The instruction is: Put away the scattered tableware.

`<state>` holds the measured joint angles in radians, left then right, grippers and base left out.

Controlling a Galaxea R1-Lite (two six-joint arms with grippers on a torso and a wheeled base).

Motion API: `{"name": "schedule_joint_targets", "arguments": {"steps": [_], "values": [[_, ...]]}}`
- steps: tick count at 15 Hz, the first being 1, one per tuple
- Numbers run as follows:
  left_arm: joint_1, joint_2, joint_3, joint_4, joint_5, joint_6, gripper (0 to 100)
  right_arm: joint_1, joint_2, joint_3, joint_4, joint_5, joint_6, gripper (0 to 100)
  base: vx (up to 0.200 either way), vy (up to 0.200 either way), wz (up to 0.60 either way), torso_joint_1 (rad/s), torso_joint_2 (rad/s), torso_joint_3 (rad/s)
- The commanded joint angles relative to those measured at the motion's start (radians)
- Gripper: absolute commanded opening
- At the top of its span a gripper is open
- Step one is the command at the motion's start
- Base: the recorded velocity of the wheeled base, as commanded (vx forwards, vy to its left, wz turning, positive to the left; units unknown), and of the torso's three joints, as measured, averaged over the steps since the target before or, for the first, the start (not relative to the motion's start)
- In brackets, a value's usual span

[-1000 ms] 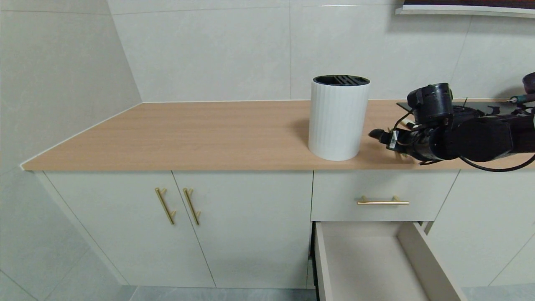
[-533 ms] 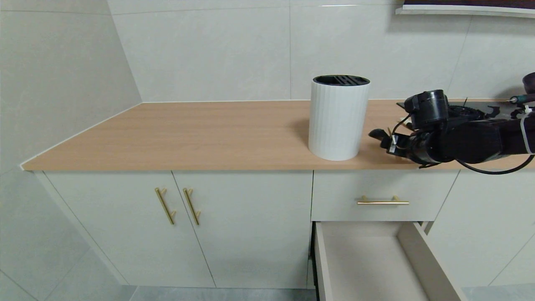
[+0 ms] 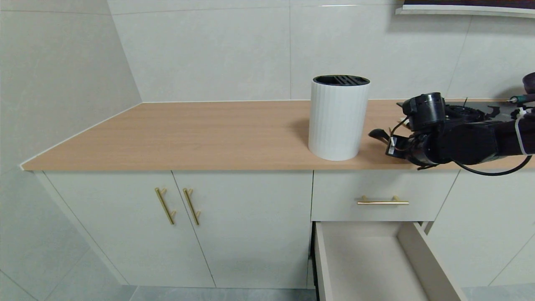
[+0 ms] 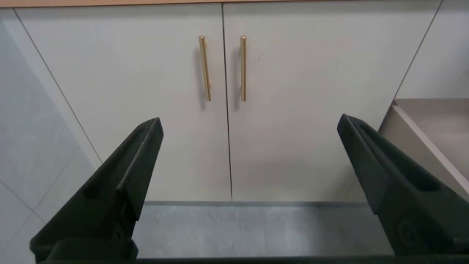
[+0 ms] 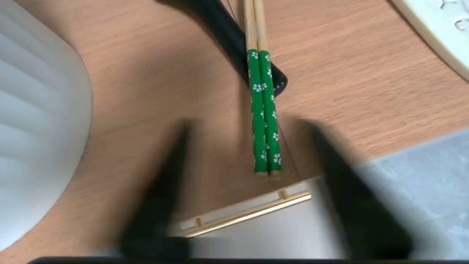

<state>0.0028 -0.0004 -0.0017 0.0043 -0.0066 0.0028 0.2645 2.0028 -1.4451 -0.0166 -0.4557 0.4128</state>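
Observation:
A pair of wooden chopsticks (image 5: pixel 261 110) with green flowered ends lies on the wooden counter (image 3: pixel 209 133), partly across a black utensil (image 5: pixel 233 45). That utensil's dark end (image 3: pixel 377 133) pokes out just right of the white ribbed utensil holder (image 3: pixel 338 119). My right gripper (image 5: pixel 256 194) is closing low over the counter's front edge. Its blurred fingers (image 5: pixel 167 187) stand either side of the chopsticks' green ends without touching them. My left gripper (image 4: pixel 253 198) is open and empty down in front of the cabinet doors (image 4: pixel 223 103).
Below the counter a lower drawer (image 3: pixel 376 259) stands pulled out. The drawer above it is closed, with a gold handle (image 3: pixel 382 202). A white plate rim (image 5: pixel 440 22) lies near the chopsticks. A black stove (image 3: pixel 472 110) sits at the back right.
My right arm has sunk a little and shifted slightly to the left, bringing the gripper lower over the chopsticks. The holder and utensils have not moved.

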Motion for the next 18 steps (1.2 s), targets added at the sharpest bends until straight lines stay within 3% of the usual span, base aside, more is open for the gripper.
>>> {"name": "schedule_joint_targets", "arguments": {"steps": [1, 8, 11, 13, 15, 18], "values": [[0.000, 0.000, 0.000, 0.000, -0.001, 0.000, 100, -0.001, -0.010, 0.002, 0.001, 0.000, 0.000, 0, 0.000, 0.000, 0.00, 0.000, 0.00, 0.000], [0.000, 0.000, 0.000, 0.000, 0.000, 0.000, 100, -0.010, -0.067, 0.011, 0.009, 0.002, 0.000, 0, 0.000, 0.000, 0.00, 0.000, 0.00, 0.000], [0.000, 0.000, 0.000, 0.000, 0.000, 0.000, 100, -0.010, -0.229, 0.042, 0.102, 0.037, 0.006, 0, 0.000, 0.000, 0.00, 0.000, 0.00, 0.000], [0.000, 0.000, 0.000, 0.000, 0.000, 0.000, 100, -0.004, -0.361, 0.100, 0.150, 0.104, 0.008, 0, 0.000, 0.000, 0.00, 0.000, 0.00, 0.000], [0.000, 0.000, 0.000, 0.000, -0.001, 0.000, 100, -0.002, -0.549, 0.173, 0.279, 0.250, -0.003, 0, 0.000, 0.000, 0.00, 0.000, 0.00, 0.000], [0.000, 0.000, 0.000, 0.000, 0.000, 0.000, 100, -0.004, -0.699, 0.170, 0.507, 0.419, -0.005, 0, 0.000, 0.000, 0.00, 0.000, 0.00, 0.000]]}}
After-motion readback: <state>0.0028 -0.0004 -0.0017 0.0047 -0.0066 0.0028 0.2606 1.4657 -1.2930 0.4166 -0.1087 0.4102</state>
